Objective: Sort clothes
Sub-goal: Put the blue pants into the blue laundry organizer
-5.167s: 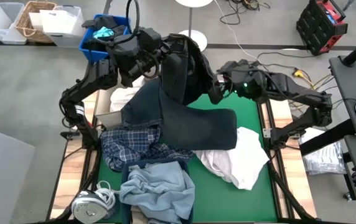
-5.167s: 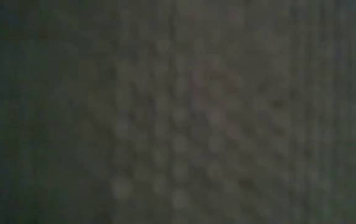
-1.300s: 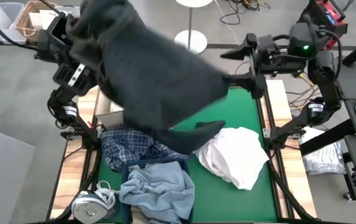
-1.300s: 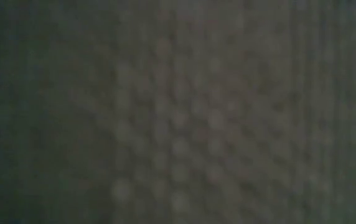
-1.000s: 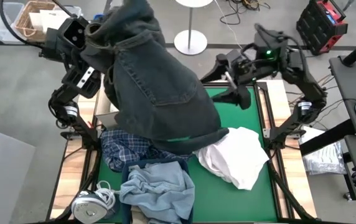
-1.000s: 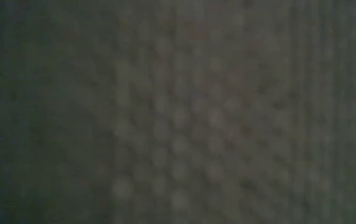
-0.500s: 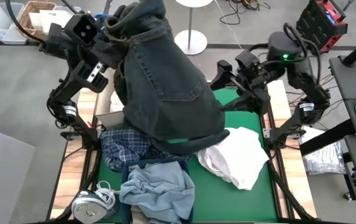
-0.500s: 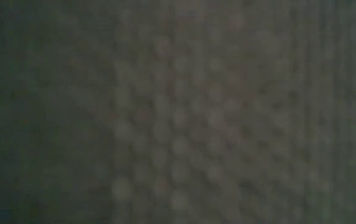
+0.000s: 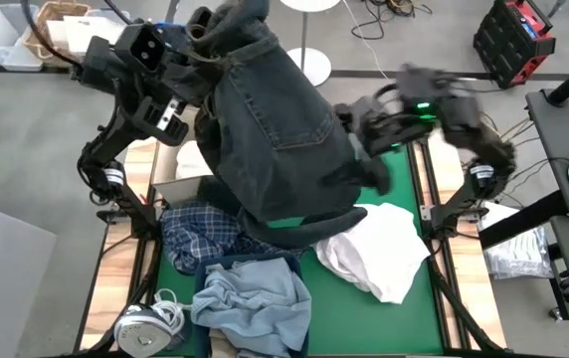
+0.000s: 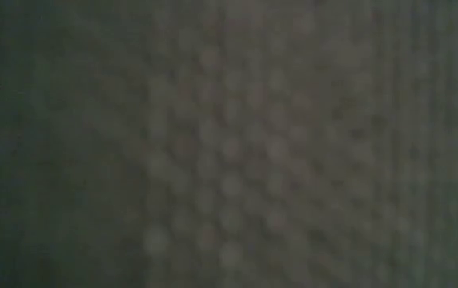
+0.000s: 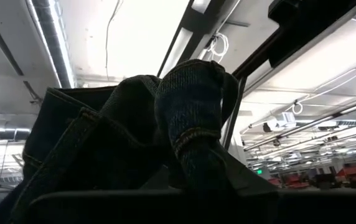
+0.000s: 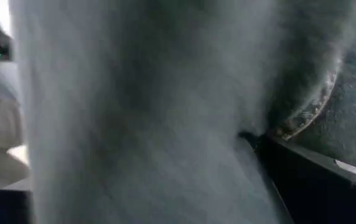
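The dark navy denim piece [image 9: 275,129] hangs from my raised left gripper [image 9: 205,42] over the far left of the table, and its lower end [image 9: 294,224] lies on the other clothes. My right gripper [image 9: 364,147] is open at the denim's right side, the cloth filling its wrist view; whether it touches, I cannot tell. A blue-white plaid shirt [image 9: 205,234] and a white shirt [image 9: 379,249] lie on the green mat [image 9: 399,169], and light blue denim lies in a dark blue bin. Another white piece [image 9: 195,159] shows at the left. My left gripper holds the dark denim piece by a bunched, stitched upper edge [image 11: 184,118], which folds over the fingers and hides them. Several layers are gathered there. The piece hangs slack below the gripper, its lower end on the pile.
White bins [image 9: 6,45] and a wicker basket [image 9: 51,25] stand on the floor beyond the table's far left corner. A white bundle of cord [image 9: 150,320] lies at the near left corner. Cloth covers the low view.
My left gripper has lifted the dark denim piece higher; the piece now hangs from it. My right gripper, open, has come a short way to the denim's side.
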Controlling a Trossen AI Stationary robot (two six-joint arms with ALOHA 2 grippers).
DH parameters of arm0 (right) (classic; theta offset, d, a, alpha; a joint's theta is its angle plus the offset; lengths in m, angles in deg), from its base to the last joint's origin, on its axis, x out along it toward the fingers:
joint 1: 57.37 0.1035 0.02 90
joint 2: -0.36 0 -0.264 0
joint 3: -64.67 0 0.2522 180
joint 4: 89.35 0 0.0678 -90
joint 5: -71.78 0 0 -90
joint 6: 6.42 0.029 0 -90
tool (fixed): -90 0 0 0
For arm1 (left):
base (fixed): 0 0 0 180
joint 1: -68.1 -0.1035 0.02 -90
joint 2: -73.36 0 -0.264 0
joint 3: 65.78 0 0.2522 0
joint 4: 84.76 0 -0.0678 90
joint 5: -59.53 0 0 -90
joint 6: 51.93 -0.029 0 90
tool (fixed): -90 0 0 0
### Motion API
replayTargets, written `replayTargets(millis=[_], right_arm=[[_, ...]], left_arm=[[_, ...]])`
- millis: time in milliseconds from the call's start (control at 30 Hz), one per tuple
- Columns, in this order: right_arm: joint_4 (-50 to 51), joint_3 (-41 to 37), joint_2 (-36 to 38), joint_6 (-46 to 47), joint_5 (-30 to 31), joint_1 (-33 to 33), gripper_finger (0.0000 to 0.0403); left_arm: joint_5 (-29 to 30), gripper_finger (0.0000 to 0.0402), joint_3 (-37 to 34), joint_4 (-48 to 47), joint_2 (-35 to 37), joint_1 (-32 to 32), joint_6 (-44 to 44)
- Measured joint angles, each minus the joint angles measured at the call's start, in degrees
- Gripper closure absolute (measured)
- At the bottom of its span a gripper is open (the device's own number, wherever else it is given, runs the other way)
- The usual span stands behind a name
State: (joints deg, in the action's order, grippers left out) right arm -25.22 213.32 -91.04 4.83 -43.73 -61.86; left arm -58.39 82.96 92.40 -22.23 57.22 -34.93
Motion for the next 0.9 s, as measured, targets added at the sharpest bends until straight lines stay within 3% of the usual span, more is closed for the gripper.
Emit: replayTargets(millis=[167, 267, 433, 567, 667, 900], right_arm=[[-4.82, -0.19, -4.19, -5.41, -5.82, -0.03, 0.0034], [-7.25, -0.10, -5.76, -8.21, -6.17, 0.00, 0.0074], [-9.88, -0.12, -7.55, -13.88, -6.03, 0.65, 0.0221], [-12.32, -0.12, -7.36, -15.84, -5.93, 0.90, 0.0367], [-12.48, -0.17, -6.27, -16.22, -5.53, 0.90, 0.0386], [-10.61, -0.14, -0.46, -18.43, 1.16, 0.92, 0.0393]], left_arm=[[-0.02, 0.0396, 0.00, 0.05, -0.86, 0.00, 0.02], [0.02, 0.0396, 0.00, 1.04, -0.91, 0.00, 0.02], [0.56, 0.0389, 0.00, 0.59, -1.08, 0.00, 0.22], [9.09, 0.0367, 0.02, -2.19, -0.69, 0.04, 0.57], [16.07, 0.0340, 0.03, -7.85, 0.19, -0.51, 0.22], [17.60, 0.0246, 0.13, -20.42, 2.27, -3.23, -2.73]])
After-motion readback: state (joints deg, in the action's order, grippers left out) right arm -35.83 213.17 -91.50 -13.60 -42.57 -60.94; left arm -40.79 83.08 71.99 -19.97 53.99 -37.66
